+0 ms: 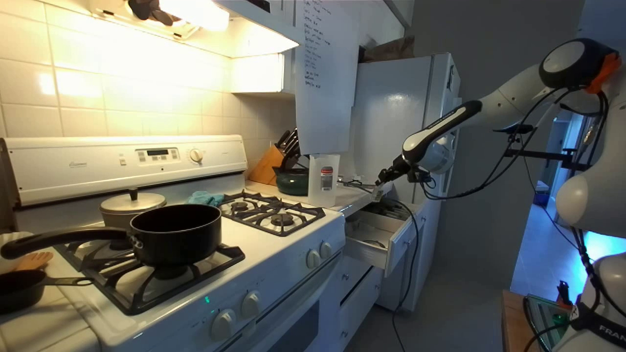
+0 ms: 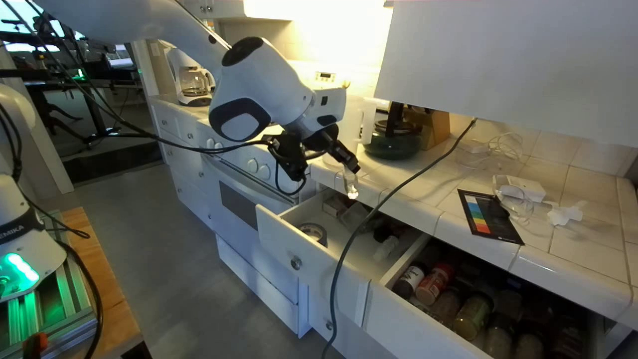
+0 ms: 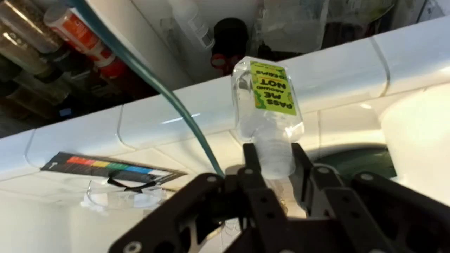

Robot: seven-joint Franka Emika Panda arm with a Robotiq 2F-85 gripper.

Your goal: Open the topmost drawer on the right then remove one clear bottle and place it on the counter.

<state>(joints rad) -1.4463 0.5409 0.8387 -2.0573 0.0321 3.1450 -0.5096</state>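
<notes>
The clear bottle (image 3: pixel 269 102) with a yellow-green label hangs upside down in the wrist view's picture, its white cap between my fingers. My gripper (image 3: pixel 272 156) is shut on that cap. In both exterior views the gripper (image 1: pixel 380 181) (image 2: pixel 349 168) points down with the bottle (image 1: pixel 377 193) (image 2: pixel 351 185) below it, near the counter's front edge. The topmost drawer (image 1: pixel 398 247) (image 2: pixel 299 252) stands open below the bottle, with a tape roll and other items inside. The tiled counter (image 2: pixel 413 189) (image 3: pixel 182 109) lies behind the drawer; whether the bottle touches its edge I cannot tell.
A cable (image 2: pixel 344 254) hangs across the drawer and counter. A spice drawer (image 2: pixel 418 324) stands open beside it. On the counter are a colour card (image 2: pixel 491 217), safety glasses (image 3: pixel 123 195), a green pot (image 2: pixel 394 144) and a white pitcher (image 1: pixel 323 178). The stove (image 1: pixel 274 249) adjoins.
</notes>
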